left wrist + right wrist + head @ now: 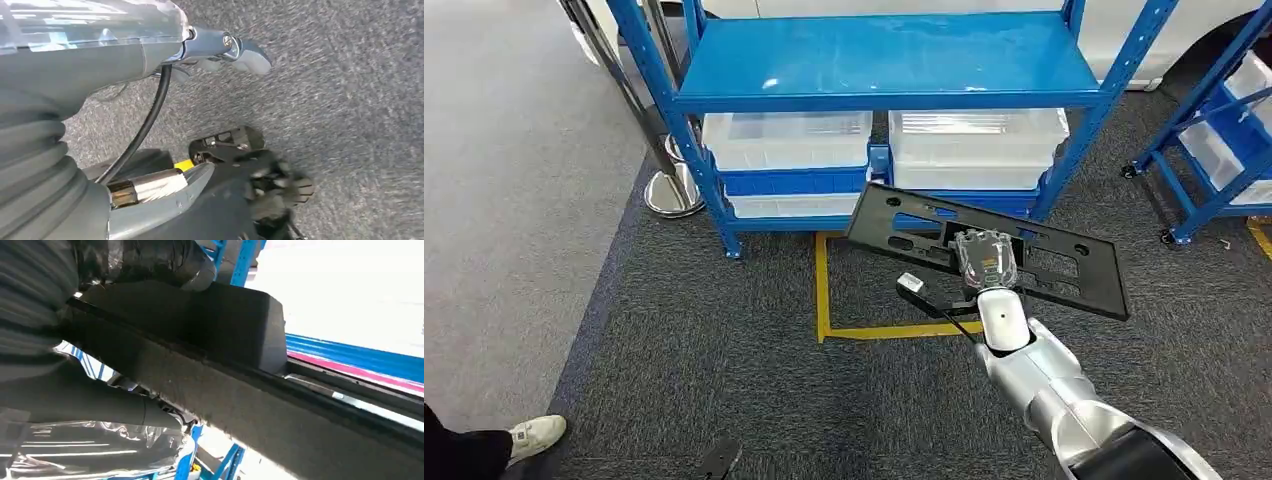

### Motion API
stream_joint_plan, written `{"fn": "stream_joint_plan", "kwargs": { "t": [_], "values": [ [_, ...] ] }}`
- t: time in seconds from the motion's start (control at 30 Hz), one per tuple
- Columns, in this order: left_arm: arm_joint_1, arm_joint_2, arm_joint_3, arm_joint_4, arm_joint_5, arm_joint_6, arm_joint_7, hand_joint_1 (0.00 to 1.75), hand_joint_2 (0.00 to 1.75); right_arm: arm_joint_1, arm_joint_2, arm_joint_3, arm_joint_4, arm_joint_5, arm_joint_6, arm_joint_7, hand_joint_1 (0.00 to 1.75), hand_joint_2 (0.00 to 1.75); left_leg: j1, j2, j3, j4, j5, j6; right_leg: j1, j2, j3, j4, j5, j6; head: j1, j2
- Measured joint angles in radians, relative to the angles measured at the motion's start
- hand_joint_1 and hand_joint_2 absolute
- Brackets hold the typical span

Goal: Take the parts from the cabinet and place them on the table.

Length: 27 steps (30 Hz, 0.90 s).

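- I am holding a long black panel (894,215) in my right hand (986,262), gripping it near its middle; the panel is hanging in the air, slanting from far left down to near right.
- In the right wrist view my right hand's dark fingers (150,260) are wrapping over the panel's (235,330) edge, and the thumb is pressing from the other side.
- The panel is sitting above the dark carpet (724,340), in front of the blue rack (884,60), and is touching neither.
- A yellow tape line (824,290) is running along the carpet under the panel's left end.
- The rack's upper shelf is bare blue; below it two clear bins (789,140) are standing side by side on a lower shelf.
- My left hand (220,50) is hanging over the carpet (350,100), holding nothing; whether its fingers are spread or curled I cannot tell.
- A second blue rack (1224,120) is standing at the far right.
- A person's white shoe (534,435) is resting on the floor at the near left.
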Motion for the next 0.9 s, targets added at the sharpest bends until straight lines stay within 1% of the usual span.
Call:
{"fn": "stream_joint_plan", "kwargs": {
  "t": [0.03,0.07,0.1,0.13,0.17,0.2,0.23,0.27,0.3,0.33,0.37,0.4,0.43,0.47,0.5,0.53,0.57,0.6,0.67,0.7,0.73,0.77,0.8,0.83,0.87,0.9],
  "values": [
    [-0.002,0.001,0.000,0.000,0.000,0.000,0.000,0.00,1.75,-0.001,0.000,-0.002,0.000,-0.001,0.000,-0.001,1.75,1.75,0.001,0.000,0.062,-0.093,0.025,0.002,0.000,0.000,-0.004,0.001,0.008,0.005,0.000,0.000],
    [-0.004,0.001,0.000,0.000,-0.001,0.000,0.000,0.00,1.75,0.000,0.000,-0.004,-0.001,-0.001,0.000,-0.002,1.75,1.75,-0.004,-0.002,0.077,-0.132,0.015,0.007,0.004,0.001,-0.008,0.000,0.017,0.013,0.000,0.000],
    [-0.003,0.001,0.000,0.000,-0.002,0.001,-0.005,0.00,1.75,0.000,-0.001,-0.006,0.000,-0.002,0.000,-0.002,1.75,1.75,-0.007,-0.006,0.067,-0.131,0.031,0.015,0.003,0.000,-0.008,-0.003,0.025,0.020,0.004,0.000],
    [-0.003,0.001,0.000,0.000,-0.004,0.003,-0.007,0.00,1.75,-0.001,0.000,-0.007,0.000,-0.002,0.000,-0.003,1.75,1.75,-0.008,-0.006,0.062,-0.130,0.032,0.020,0.002,0.000,-0.008,-0.009,0.031,0.027,0.002,0.000],
    [-0.001,0.001,0.000,0.000,-0.007,0.007,-0.009,0.00,1.75,0.000,0.000,-0.007,0.000,-0.003,0.000,-0.006,1.75,1.75,-0.012,-0.006,0.060,-0.129,0.038,0.028,0.001,0.000,-0.006,-0.019,0.042,0.035,0.003,0.000],
    [0.000,0.001,0.000,0.000,-0.009,0.011,-0.009,0.00,1.75,0.001,-0.001,-0.008,0.000,-0.004,-0.001,-0.007,1.75,1.75,-0.009,-0.005,0.055,-0.139,0.051,0.039,0.003,0.000,-0.006,-0.027,0.053,0.043,0.002,0.000],
    [-0.001,0.002,0.000,0.000,-0.009,0.011,-0.010,0.00,1.75,0.001,-0.002,-0.010,0.000,-0.005,-0.001,-0.007,1.75,1.75,-0.002,0.000,0.057,-0.145,0.068,0.049,-0.002,0.001,-0.013,-0.021,0.044,0.046,0.003,0.000],
    [-0.002,0.002,0.000,0.000,-0.010,0.011,-0.010,0.00,1.75,0.001,-0.005,-0.013,0.000,-0.006,-0.001,-0.008,1.75,1.75,-0.003,0.001,0.045,-0.145,0.079,0.059,0.000,0.003,-0.030,0.011,-0.001,0.046,0.003,0.000],
    [-0.002,0.002,0.000,0.000,-0.011,0.012,-0.010,0.00,1.75,0.001,-0.006,-0.017,0.000,-0.006,-0.001,-0.010,1.75,1.75,-0.003,0.002,0.032,-0.145,0.088,0.065,0.000,0.004,-0.057,0.085,-0.060,0.048,0.004,0.000],
    [-0.001,0.002,0.000,0.000,-0.012,0.012,-0.010,0.00,1.75,0.002,-0.006,-0.018,0.000,-0.006,-0.001,-0.010,1.75,1.75,-0.004,0.008,0.022,-0.144,0.095,0.066,0.000,0.005,-0.085,0.169,-0.105,0.051,0.004,0.000],
    [-0.001,0.002,0.000,0.000,-0.012,0.012,-0.010,0.00,1.75,0.005,-0.006,-0.020,0.000,-0.007,-0.001,-0.011,1.75,1.75,-0.006,0.010,0.012,-0.142,0.101,0.066,0.000,0.005,-0.109,0.251,-0.141,0.054,0.003,0.000],
    [0.000,0.002,0.000,0.000,-0.013,0.011,-0.010,0.00,1.75,0.009,-0.006,-0.023,0.000,-0.008,-0.001,-0.013,1.75,1.75,-0.006,0.013,0.003,-0.140,0.106,0.066,0.001,0.005,-0.116,0.295,-0.155,0.055,0.003,0.000],
    [0.001,0.002,0.000,0.000,-0.014,0.011,-0.010,0.00,1.75,0.012,-0.007,-0.024,0.000,-0.008,0.000,-0.013,1.75,1.75,-0.006,0.016,-0.004,-0.136,0.109,0.064,0.001,0.005,-0.099,0.288,-0.150,0.054,0.003,0.000],
    [0.001,0.002,0.000,0.000,-0.015,0.011,-0.010,0.00,1.75,0.014,-0.007,-0.025,0.000,-0.009,0.000,-0.013,1.75,1.75,-0.006,0.022,-0.011,-0.131,0.109,0.063,0.001,0.003,-0.055,0.234,-0.129,0.052,0.004,0.000],
    [0.001,0.002,0.000,0.000,-0.014,0.011,-0.010,0.00,1.75,0.013,-0.007,-0.026,0.000,-0.010,-0.001,-0.013,1.75,1.75,-0.006,0.029,-0.014,-0.126,0.110,0.062,0.001,-0.004,0.012,0.138,-0.096,0.049,0.003,0.000],
    [0.001,0.001,0.000,0.000,-0.014,0.011,-0.010,0.00,1.75,0.011,-0.007,-0.026,0.000,-0.011,-0.001,-0.013,1.75,1.75,-0.007,0.036,-0.015,-0.121,0.108,0.059,0.003,-0.026,0.076,0.041,-0.071,0.044,0.003,0.000],
    [0.001,0.002,0.000,0.000,-0.014,0.011,-0.010,0.00,1.75,0.009,-0.007,-0.026,0.000,-0.012,-0.001,-0.013,1.75,1.75,-0.012,0.042,-0.019,-0.120,0.107,0.054,0.014,-0.058,0.092,0.005,-0.096,0.035,0.004,0.000],
    [0.000,0.002,0.000,0.000,-0.015,0.011,-0.010,0.00,1.75,0.009,-0.006,-0.026,-0.002,-0.013,-0.001,-0.013,1.75,1.75,-0.017,0.047,-0.021,-0.113,0.107,0.048,0.017,-0.041,0.086,-0.003,-0.081,0.027,0.002,0.000],
    [0.001,0.002,0.000,0.000,-0.015,0.011,-0.010,0.00,1.75,0.011,-0.006,-0.027,-0.003,-0.013,-0.001,-0.013,1.75,1.75,-0.017,0.059,-0.021,-0.117,0.111,0.041,0.018,-0.026,0.080,0.001,-0.077,0.022,0.002,0.000],
    [0.001,0.002,0.000,0.000,-0.015,0.011,-0.010,0.00,1.75,0.011,-0.009,-0.029,-0.002,-0.013,-0.001,-0.013,1.75,1.75,-0.017,0.066,-0.021,-0.117,0.113,0.036,0.017,-0.017,0.078,-0.001,-0.073,0.015,0.003,0.000],
    [0.001,0.002,0.000,0.000,-0.015,0.011,-0.010,0.00,1.75,0.011,-0.009,-0.030,-0.003,-0.013,-0.001,-0.013,1.75,1.75,-0.015,0.067,-0.027,-0.113,0.103,0.031,0.009,-0.011,0.081,-0.011,-0.065,0.005,0.002,0.000],
    [0.001,0.002,0.000,0.000,-0.015,0.011,-0.010,0.00,1.75,0.009,-0.009,-0.032,-0.003,-0.012,-0.001,-0.013,1.75,1.75,-0.010,0.040,-0.034,-0.087,0.075,0.024,0.009,-0.005,0.080,-0.014,-0.061,-0.002,0.002,0.000],
    [0.000,0.002,0.000,0.000,-0.015,0.011,-0.010,0.00,1.75,0.008,-0.008,-0.032,-0.003,-0.012,-0.001,-0.013,1.75,1.75,-0.009,0.020,-0.058,-0.025,0.035,0.020,0.008,0.004,0.077,-0.014,-0.057,-0.008,0.001,0.000],
    [0.001,0.002,0.000,0.000,-0.015,0.011,-0.010,0.00,1.75,0.008,-0.006,-0.032,-0.003,-0.012,-0.001,-0.013,1.75,1.75,-0.006,0.010,-0.090,0.053,-0.005,0.016,0.008,0.012,0.073,-0.014,-0.055,-0.010,0.001,0.000],
    [0.002,0.002,0.000,0.000,-0.016,0.011,-0.010,0.00,1.75,0.010,-0.006,-0.032,-0.003,-0.011,-0.001,-0.014,1.75,1.75,-0.005,0.006,-0.125,0.135,-0.039,0.013,0.009,0.022,0.068,-0.013,-0.053,-0.011,0.001,0.000],
    [0.002,0.002,0.000,0.000,-0.016,0.011,-0.010,0.00,1.75,0.012,-0.006,-0.032,-0.003,-0.011,-0.001,-0.014,1.75,1.75,-0.005,0.005,-0.148,0.188,-0.054,0.012,0.010,0.031,0.065,-0.011,-0.051,-0.010,0.001,0.000]
  ]
}}
